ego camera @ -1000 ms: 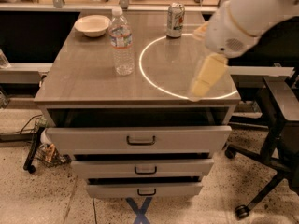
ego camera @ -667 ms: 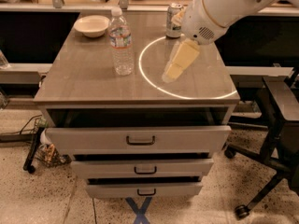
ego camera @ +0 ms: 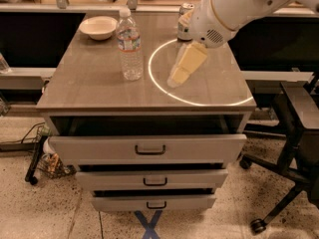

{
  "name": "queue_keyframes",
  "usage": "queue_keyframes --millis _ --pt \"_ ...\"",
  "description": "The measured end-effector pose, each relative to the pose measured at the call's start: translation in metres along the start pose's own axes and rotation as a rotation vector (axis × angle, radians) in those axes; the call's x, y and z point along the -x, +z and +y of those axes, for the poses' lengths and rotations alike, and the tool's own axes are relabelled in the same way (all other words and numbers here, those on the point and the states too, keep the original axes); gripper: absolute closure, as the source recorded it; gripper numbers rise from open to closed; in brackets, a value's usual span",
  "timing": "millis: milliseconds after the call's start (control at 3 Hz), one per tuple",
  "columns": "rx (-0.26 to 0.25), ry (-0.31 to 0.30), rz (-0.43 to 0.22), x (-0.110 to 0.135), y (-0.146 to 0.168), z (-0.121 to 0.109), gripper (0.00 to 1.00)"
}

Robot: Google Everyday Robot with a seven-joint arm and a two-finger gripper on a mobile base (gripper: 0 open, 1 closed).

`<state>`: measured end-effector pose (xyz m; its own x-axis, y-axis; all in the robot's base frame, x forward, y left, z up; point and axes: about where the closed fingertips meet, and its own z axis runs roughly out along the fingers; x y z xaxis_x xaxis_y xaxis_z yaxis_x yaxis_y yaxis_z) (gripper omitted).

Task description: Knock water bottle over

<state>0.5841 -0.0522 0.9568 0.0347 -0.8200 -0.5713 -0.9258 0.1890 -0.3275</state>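
Pincer (ego camera: 175,78) wide open, holding nothing, near the upright water bottle (ego camera: 129,46), not touching

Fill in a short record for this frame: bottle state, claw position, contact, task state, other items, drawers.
water bottle: upright, capped, left of centre on the cabinet top
claw: right of the bottle, angled down-left over the ring of light, low above the surface
contact: none; a gap shows between claw and bottle
task state: bottle not yet knocked over
other items: white bowl at back left; soda can at back, partly hidden by the arm
drawers: three, each with a dark handle
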Motion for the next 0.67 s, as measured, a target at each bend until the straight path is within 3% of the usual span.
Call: queue_keyframes --millis 333,667 --pt "-0.038 0.055 -0.106 0.027 0.046 -0.028 0.00" --pt "-0.085 0.157 -0.224 0.048 0.097 -0.069 0.00"
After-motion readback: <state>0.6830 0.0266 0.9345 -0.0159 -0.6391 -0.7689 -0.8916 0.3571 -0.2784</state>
